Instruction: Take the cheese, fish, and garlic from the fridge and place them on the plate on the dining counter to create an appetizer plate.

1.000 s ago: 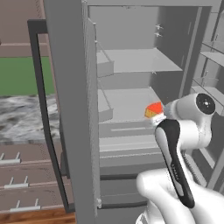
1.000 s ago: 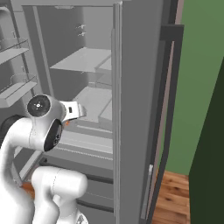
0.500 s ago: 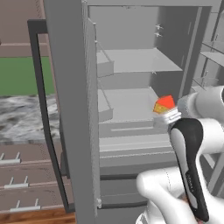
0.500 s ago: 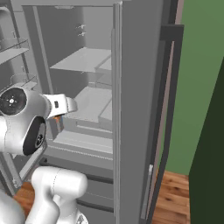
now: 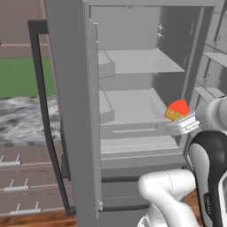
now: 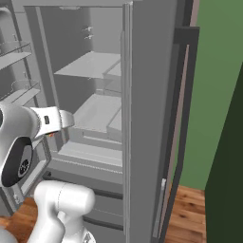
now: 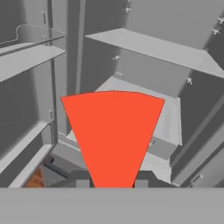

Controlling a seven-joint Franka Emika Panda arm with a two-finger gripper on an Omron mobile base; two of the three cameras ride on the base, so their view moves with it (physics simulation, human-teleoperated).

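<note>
Entry: cheese leg of the appetizer task. I have the cheese (image 5: 178, 110) pinched in the claw (image 5: 177, 125), clear of the shelves and level with the front of the open fridge (image 5: 133, 88). From the left base view the wedge sits on top of the claw, red side up and yellow-orange face toward the camera, just beside the right wall of the fridge interior. In the hand view the cheese (image 7: 113, 135) is a big red fan rising straight out from between the fingertips, narrow end down at the claw (image 7: 112, 183), wide end away from it. The claw is closed on that narrow end; contact looks to be at the tip of the wedge only.

Risks, as I judge them:
- Grip on a tapered point. A wedge can squeeze out of the fingers or pivot if I swing the arm fast toward the dining table.
- The door bins (image 6: 19, 52) sit close to the arm in the right base view; a wide swing could clip them or the door edge.
- The wedge blocks much of the hand view, so I would be steering nearly blind from that camera.

Fish, garlic and plate are not accounted for from here.
</note>
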